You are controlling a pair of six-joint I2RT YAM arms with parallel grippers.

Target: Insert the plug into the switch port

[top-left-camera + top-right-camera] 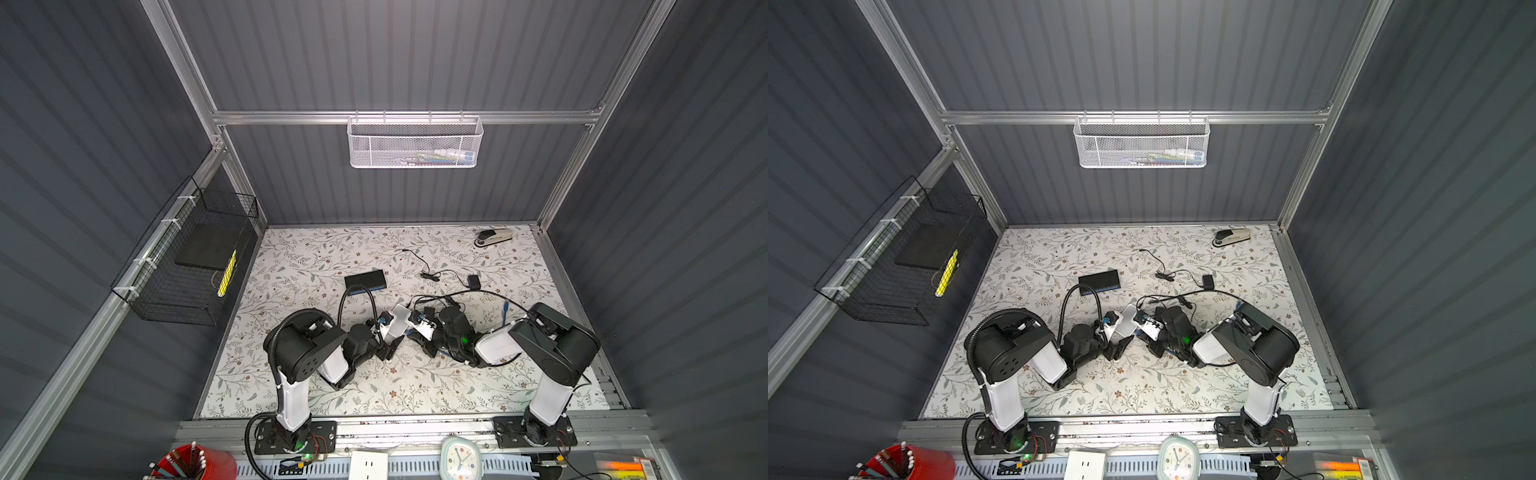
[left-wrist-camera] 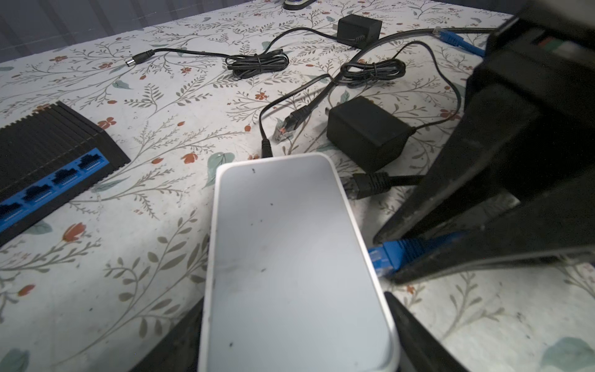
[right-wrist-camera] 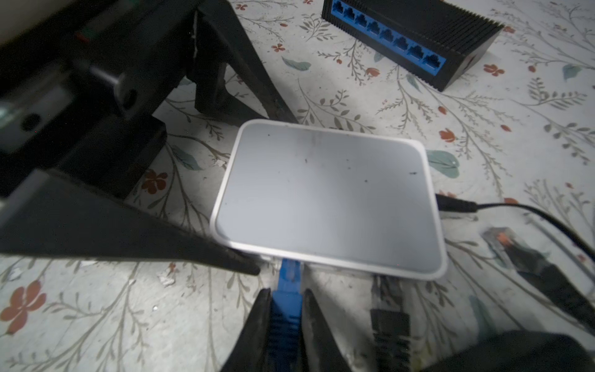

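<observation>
A white switch (image 1: pixel 397 326) (image 1: pixel 1127 322) lies flat on the floral table (image 1: pixel 374 386) between my two arms. My left gripper (image 2: pixel 293 302) is shut on it, one finger along each long side of the switch (image 2: pixel 289 257). My right gripper (image 3: pixel 286 291) is shut on the blue plug (image 3: pixel 288 290), which points at the near edge of the switch (image 3: pixel 328 196). The plug's clear tip sits right at that edge, where the port itself is hidden. In the left wrist view the blue plug (image 2: pixel 396 251) meets the switch's side beneath the right gripper's black fingers (image 2: pixel 483 209).
A black switch with blue ports (image 1: pixel 365 281) (image 3: pixel 415 38) lies behind the left arm. Two black power adapters (image 2: pixel 367 132) (image 1: pixel 473 282), bundled black cords and loose black network plugs (image 2: pixel 370 185) lie beside the white switch. A black cord (image 3: pixel 457 206) is plugged into its end. A stapler (image 1: pixel 494 237) sits at the back right.
</observation>
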